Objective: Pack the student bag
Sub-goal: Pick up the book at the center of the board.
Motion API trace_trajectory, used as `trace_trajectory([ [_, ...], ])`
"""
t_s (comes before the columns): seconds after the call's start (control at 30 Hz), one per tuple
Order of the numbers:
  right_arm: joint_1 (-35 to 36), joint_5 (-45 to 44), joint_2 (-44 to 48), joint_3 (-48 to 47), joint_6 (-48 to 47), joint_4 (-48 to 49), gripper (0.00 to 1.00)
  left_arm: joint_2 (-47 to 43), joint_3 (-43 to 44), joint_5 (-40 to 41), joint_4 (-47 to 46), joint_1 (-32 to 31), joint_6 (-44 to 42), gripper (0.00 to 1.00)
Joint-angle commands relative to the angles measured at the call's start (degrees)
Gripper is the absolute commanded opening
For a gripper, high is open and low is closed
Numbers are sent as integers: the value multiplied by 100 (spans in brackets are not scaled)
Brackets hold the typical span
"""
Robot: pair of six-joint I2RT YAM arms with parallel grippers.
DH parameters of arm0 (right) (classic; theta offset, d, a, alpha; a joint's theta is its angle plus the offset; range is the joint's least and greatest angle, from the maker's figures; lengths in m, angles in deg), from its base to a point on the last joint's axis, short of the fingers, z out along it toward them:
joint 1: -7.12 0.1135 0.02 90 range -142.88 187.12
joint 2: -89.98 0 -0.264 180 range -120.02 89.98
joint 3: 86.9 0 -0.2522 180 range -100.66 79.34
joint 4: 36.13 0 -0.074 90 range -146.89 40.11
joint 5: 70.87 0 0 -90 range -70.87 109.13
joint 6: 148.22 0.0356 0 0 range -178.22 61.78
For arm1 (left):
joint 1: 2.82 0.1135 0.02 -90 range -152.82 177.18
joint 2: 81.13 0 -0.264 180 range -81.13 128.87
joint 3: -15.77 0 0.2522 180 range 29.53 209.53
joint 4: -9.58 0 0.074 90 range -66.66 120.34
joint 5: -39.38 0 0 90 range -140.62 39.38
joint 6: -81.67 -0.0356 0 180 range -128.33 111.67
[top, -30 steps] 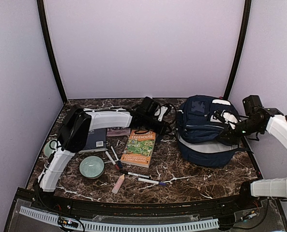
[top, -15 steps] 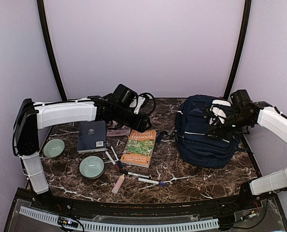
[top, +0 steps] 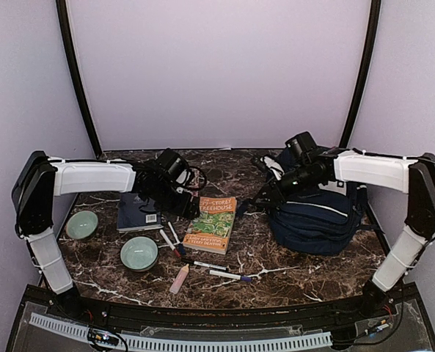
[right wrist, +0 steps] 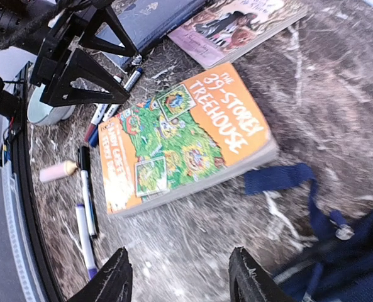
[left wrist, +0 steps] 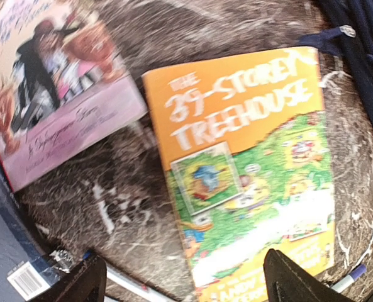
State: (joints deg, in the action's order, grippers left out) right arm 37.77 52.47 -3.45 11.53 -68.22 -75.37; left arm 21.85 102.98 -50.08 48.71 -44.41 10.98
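Note:
The student bag (top: 316,220), navy with pale stripes, lies slumped at the right of the table; its strap (right wrist: 280,177) trails toward the orange "39-Storey Treehouse" book (top: 211,224). My left gripper (top: 186,203) hovers open over that book's left edge (left wrist: 249,170), with nothing between its fingers. My right gripper (top: 265,192) is open and empty, above the bare table between the book (right wrist: 180,135) and the bag (right wrist: 356,277). The right wrist view also shows the left gripper's fingers (right wrist: 79,60) spread apart.
A pink book (left wrist: 54,94) and a flat navy book (top: 138,209) lie left of the orange one. Several pens (top: 228,275) and a pink tube (top: 179,279) lie near the front. Two pale green bowls (top: 139,253) (top: 81,224) stand front left.
My right gripper let go of the bag, opened and swung left toward the orange book. My left gripper drew back left over the book and opened wide. The bag has slumped.

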Motion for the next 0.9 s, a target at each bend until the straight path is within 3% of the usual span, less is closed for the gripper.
trace_trajectory([
  [0.0,448,-80,-563,-318,1034,746,52,-345,-223,-440,-163,278,444,89],
  [0.17,552,-564,-856,-304,1835,1319,54,-146,-252,-630,-273,393,662,88],
  [0.37,592,-325,-1472,-538,2398,1323,55,195,-306,-918,-560,512,602,87],
  [0.67,748,-172,-2028,-830,2435,1149,60,596,-380,-1357,-1111,589,792,86],
  [0.87,752,-123,-2299,-742,2479,1202,52,626,-653,-1611,-1342,590,1160,79],
])
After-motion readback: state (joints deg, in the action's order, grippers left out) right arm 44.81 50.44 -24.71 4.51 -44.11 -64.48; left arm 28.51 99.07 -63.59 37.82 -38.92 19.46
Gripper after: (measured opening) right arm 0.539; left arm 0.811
